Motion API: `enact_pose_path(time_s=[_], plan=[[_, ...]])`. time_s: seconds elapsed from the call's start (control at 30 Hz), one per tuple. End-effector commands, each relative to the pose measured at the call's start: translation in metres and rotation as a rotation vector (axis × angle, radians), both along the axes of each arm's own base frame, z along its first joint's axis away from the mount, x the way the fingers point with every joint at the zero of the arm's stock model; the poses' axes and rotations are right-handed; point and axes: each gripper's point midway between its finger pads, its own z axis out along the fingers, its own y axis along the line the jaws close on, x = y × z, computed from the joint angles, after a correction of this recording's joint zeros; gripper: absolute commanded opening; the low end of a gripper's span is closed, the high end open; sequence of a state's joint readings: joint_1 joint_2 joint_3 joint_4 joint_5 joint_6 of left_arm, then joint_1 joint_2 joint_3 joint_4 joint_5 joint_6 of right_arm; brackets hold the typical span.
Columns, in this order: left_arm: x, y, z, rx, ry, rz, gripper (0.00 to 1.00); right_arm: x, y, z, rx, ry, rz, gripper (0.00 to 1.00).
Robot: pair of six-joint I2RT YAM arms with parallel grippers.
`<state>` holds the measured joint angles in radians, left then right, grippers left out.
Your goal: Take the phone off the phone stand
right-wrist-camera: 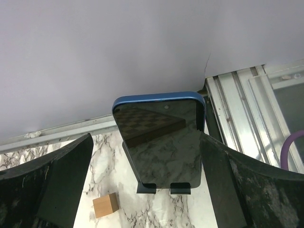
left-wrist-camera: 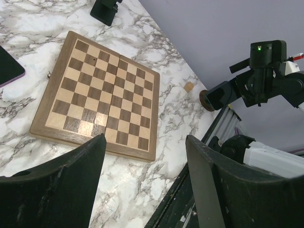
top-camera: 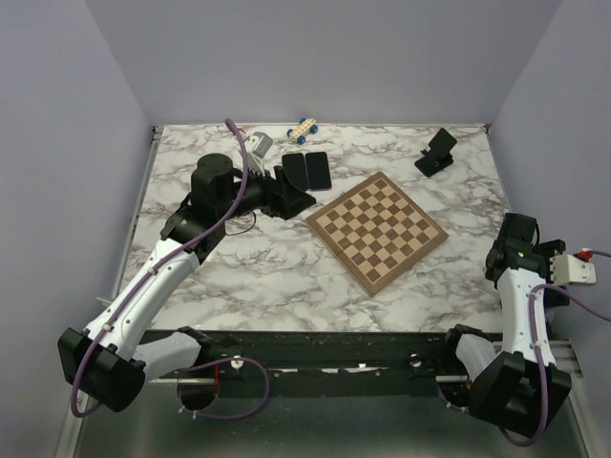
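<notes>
1. Recording the right gripper [right-wrist-camera: 145, 142] at the near right edge of the table [top-camera: 239, 277], gaping at full spread and gripping nothing.
2. Recording the left gripper [left-wrist-camera: 145, 190] out over the left-centre, also standing apart, carrying nothing and pointing toward the chessboard [top-camera: 377, 232].
3. Noting a flat phone [top-camera: 294, 173] and a second flat phone [top-camera: 318, 170] lying just beside the left gripper. Judging both as outside the job, neither sitting on a stand.
4. Passing a small wooden cube [right-wrist-camera: 105, 205] on the marble, nearer than the stand and lying to its left in the right wrist view.
5. Placing the phone [right-wrist-camera: 159, 142] on the stand [right-wrist-camera: 180, 188] toward the near right corner, straight ahead of the right gripper and close to it.
6. Reading the phone as standing on its short edge, with its long axis running upward and leaning back toward the wall. Noting its screen facing the right gripper and its bottom edge sitting behind the stand's two front lips.
7. Judging the right arm the nearer by far, with the chessboard lying between the left gripper and the stand.
8. Judging the coming move as reaching forward, bracketing the phone across its width, then lifting along the leaning axis to clear the lips rather than dragging outward.
9. Flagging a risk: judging the stand light, and so likely tipping or riding up with the phone if pinched low.
</notes>
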<state>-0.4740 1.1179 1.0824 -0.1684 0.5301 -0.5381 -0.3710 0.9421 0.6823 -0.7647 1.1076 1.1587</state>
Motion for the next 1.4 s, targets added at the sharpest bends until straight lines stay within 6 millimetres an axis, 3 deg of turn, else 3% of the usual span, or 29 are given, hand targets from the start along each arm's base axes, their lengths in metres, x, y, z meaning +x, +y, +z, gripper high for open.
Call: enact_pose_path(time_s=[0.0,0.57,0.87,1.03,1.37], plan=[[-0.007,0.003,0.019,-0.004,-0.057,0.006,0.76,-0.004,0.001,-0.005,0.015,0.018,-0.007,1.0],[-0.012,0.001,0.023,-0.017,-0.058,-0.015,0.77,-0.015,-0.007,-0.015,0.07,0.085,-0.086,1.0],[-0.012,0.001,0.023,-0.018,-0.061,-0.014,0.77,-0.006,-0.015,-0.02,0.043,0.091,-0.053,1.0],[-0.011,0.001,0.023,-0.015,-0.062,-0.01,0.77,-0.004,-0.015,-0.034,0.074,0.106,-0.054,1.0],[-0.01,0.001,0.02,-0.01,-0.056,-0.009,0.77,-0.001,-0.014,-0.044,0.091,0.102,-0.051,1.0]])
